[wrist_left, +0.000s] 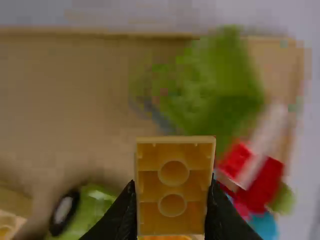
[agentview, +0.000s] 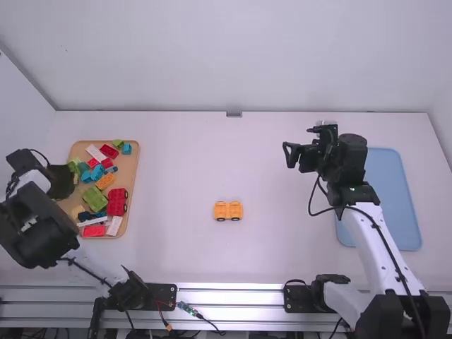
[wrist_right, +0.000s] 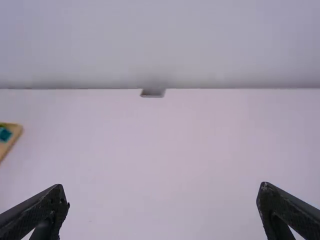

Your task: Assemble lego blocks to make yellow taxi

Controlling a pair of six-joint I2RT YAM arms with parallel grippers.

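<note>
Left gripper [agentview: 69, 182]: and here it is, out over the wooden tray [agentview: 131, 167], its two fingers closed on a yellow block [wrist_left: 172, 185], one finger to each side!
Yellow block: pinched above the tray, its hollow underside with a pair of round tubes facing the wrist camera.
Yellow wheeled piece [agentview: 228, 211]: centre stage, on the white table between the two arms, well apart from both trays, black wheels showing along its near side.
Wooden tray: a busy crowd on the robot's left, with a red wheeled piece [agentview: 117, 203] near the inner edge, a green block [agentview: 94, 198] just beside it, an orange block [agentview: 106, 181] farther up, and red, white and blue bricks around them.
Right gripper [agentview: 289, 155]: fingers spread wide with nothing between them, hanging over the table on the robot's right.
Blue tray [agentview: 390, 191]: far over on the right, the right arm passing in front of its inner side.
</note>
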